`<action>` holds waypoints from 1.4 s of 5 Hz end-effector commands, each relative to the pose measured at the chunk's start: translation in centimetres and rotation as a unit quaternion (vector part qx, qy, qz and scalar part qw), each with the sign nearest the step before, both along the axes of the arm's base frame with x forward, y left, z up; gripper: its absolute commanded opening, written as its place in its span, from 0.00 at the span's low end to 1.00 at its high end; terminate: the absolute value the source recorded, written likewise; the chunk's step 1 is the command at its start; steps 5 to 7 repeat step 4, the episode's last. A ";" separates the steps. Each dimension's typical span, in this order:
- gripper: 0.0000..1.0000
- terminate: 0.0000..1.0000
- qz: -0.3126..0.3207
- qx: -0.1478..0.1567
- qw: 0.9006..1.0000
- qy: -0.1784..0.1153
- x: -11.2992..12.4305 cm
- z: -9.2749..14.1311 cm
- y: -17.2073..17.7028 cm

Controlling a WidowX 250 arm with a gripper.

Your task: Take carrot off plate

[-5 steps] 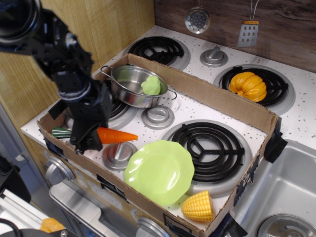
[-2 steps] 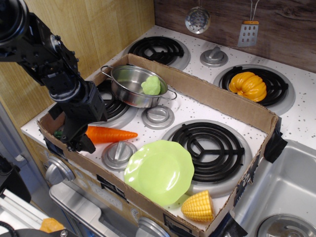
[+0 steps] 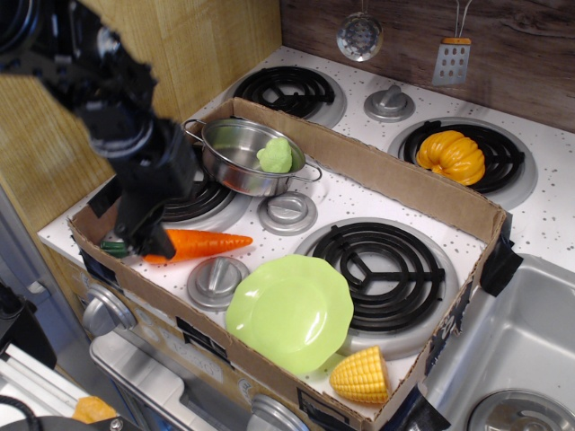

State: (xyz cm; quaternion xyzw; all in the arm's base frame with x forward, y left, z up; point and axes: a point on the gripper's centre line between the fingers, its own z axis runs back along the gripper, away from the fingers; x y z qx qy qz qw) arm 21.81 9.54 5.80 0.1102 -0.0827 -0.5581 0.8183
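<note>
carrot (image 3: 196, 244) | flat on stovetop | stub end beneath pincer (image 3: 144, 241)

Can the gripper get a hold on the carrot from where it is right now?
Probably yes. The gripper hangs right over the green-top end of the carrot, which lies in the open on the stove top, off the plate, with nothing covering it.

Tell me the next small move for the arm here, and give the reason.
Probably lift the tool straight up and away. The carrot already lies on the stove top left of the plate, clear of its rim, and the tool sits over its green end.
</note>
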 end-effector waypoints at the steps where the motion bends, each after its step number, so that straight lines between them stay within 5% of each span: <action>1: 1.00 0.00 -0.048 -0.013 0.999 0.022 1.6 2.4 -1.2; 3: 1.00 0.00 -0.048 -0.013 0.999 0.022 1.6 2.4 -1.2; 4: 1.00 1.00 -0.048 -0.013 0.999 0.022 1.6 2.4 -1.2; 7: 1.00 1.00 -0.048 -0.013 0.999 0.022 1.6 2.4 -1.2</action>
